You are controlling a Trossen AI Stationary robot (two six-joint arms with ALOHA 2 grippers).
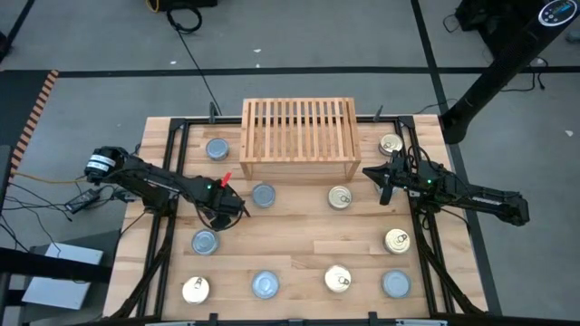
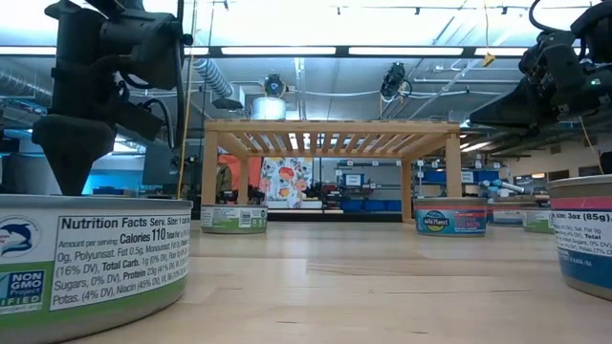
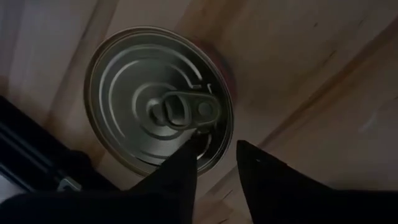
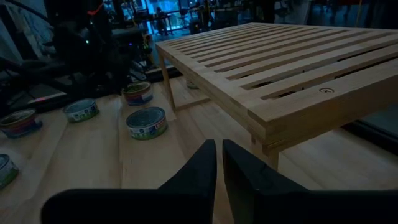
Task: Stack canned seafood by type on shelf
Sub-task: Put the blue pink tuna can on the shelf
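Closest to us in the low view stands a green-labelled tin, cut off by the picture's left edge; a blue one is cut off at the right. Between them bare planks run back to the shelf, with open room beneath its slatted top and two tins in front of its legs.

From the high view we see the shelf at the table's far edge, nothing on it. Tins lie scattered and well apart on the tabletop. We place the left gripper just above a silver-topped tin, near the left rail. We find the right gripper beside the shelf's right end, between two gold-topped tins.

Through the left wrist view we see the fingers narrowly parted, holding nothing, one tip over the rim of a pull-tab tin.

Through the right wrist view the fingers are nearly closed and empty, facing the shelf's corner; the tins beyond are dim.
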